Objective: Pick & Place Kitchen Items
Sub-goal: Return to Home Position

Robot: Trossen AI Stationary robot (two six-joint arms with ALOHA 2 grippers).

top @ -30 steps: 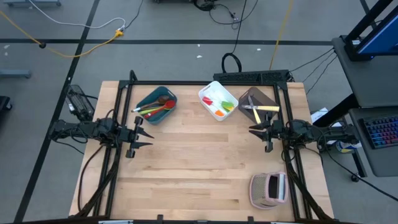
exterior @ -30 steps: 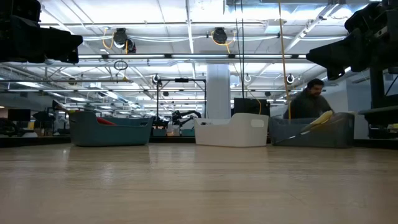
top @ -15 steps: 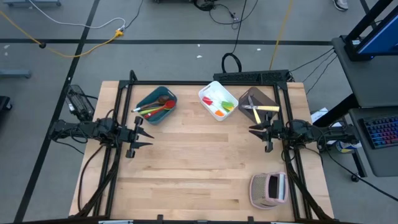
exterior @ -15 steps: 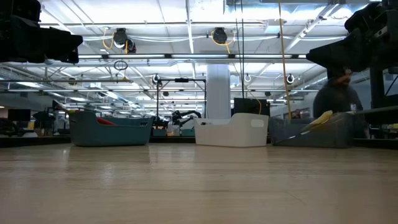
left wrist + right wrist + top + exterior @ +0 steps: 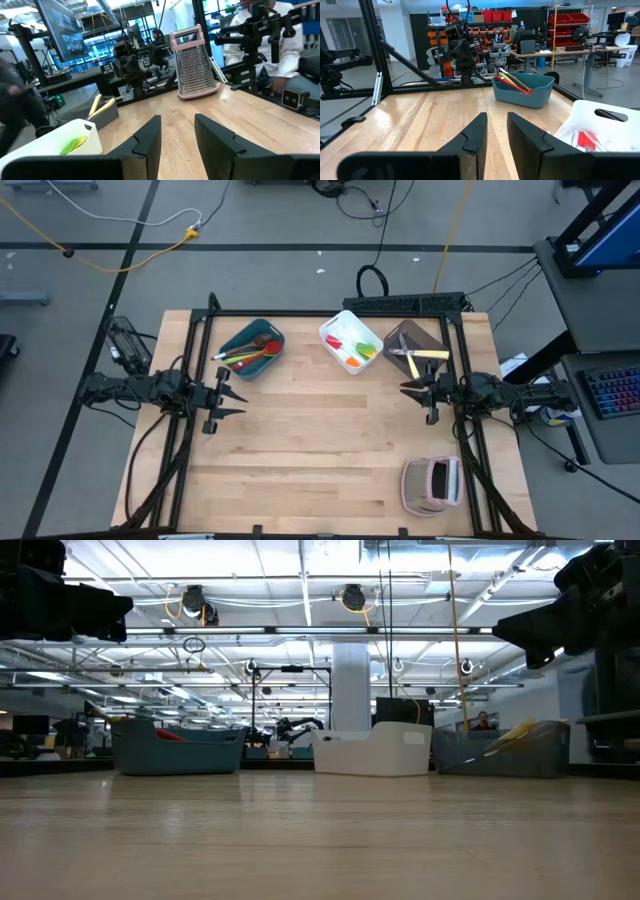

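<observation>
Spoons (image 5: 252, 354), red, green and wooden, lie in the teal bin (image 5: 236, 337), their long axes along its length, bowls at the end nearer the white bin (image 5: 343, 315), handles toward the table's left edge; small red, orange and green spatulas (image 5: 353, 352) sit inside the white bin, too small for us to tell their heading; a pale-handled knife (image 5: 430, 354) lies across the brown bin (image 5: 408, 335), handle toward the right arm; left gripper (image 5: 240, 397) and right gripper (image 5: 405, 389) hover well apart above the bare table (image 5: 320, 440), fingers parted, holding nothing; a pink grater (image 5: 432, 485) stands upright, well apart from the bins.
</observation>
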